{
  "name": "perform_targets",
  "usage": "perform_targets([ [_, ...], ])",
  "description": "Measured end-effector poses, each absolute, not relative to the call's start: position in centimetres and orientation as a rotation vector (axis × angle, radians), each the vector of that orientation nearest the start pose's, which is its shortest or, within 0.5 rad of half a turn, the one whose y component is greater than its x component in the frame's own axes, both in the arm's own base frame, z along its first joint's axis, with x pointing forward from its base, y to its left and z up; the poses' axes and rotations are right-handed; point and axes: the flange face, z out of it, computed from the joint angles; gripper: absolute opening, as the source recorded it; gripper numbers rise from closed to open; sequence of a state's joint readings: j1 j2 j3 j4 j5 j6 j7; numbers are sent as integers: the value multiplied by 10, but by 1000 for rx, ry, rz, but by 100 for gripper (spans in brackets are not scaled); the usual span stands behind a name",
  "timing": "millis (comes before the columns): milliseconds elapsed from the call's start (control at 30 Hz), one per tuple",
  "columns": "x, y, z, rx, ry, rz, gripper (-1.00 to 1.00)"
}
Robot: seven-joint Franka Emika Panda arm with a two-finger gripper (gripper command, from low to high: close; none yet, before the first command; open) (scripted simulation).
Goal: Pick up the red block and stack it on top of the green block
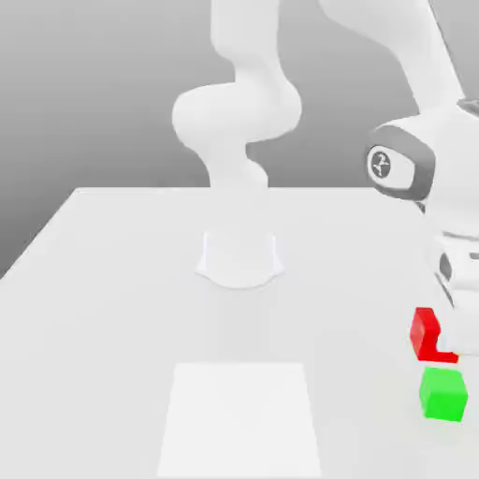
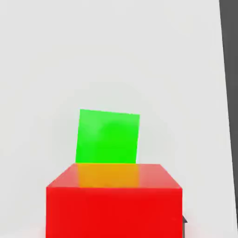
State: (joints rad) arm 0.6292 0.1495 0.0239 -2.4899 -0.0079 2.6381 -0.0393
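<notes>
The gripper (image 1: pixel 458 346) was closed on the red block (image 1: pixel 426 335), at the exterior view's right, with the green block (image 1: pixel 443 395) below it on the near side. Doing this step well called for a firm, level grip, enough height to clear the green top, then a short nearward move and square alignment before lowering gently.
</notes>
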Motion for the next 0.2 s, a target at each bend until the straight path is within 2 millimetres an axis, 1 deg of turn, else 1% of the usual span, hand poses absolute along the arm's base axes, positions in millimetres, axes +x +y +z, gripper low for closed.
perform_targets([
  [100,376,290,192,-2954,-1071,2,-100],
  [133,375,290,184,-2954,-1070,3,100],
  [200,375,290,184,-2954,-1070,3,100],
])
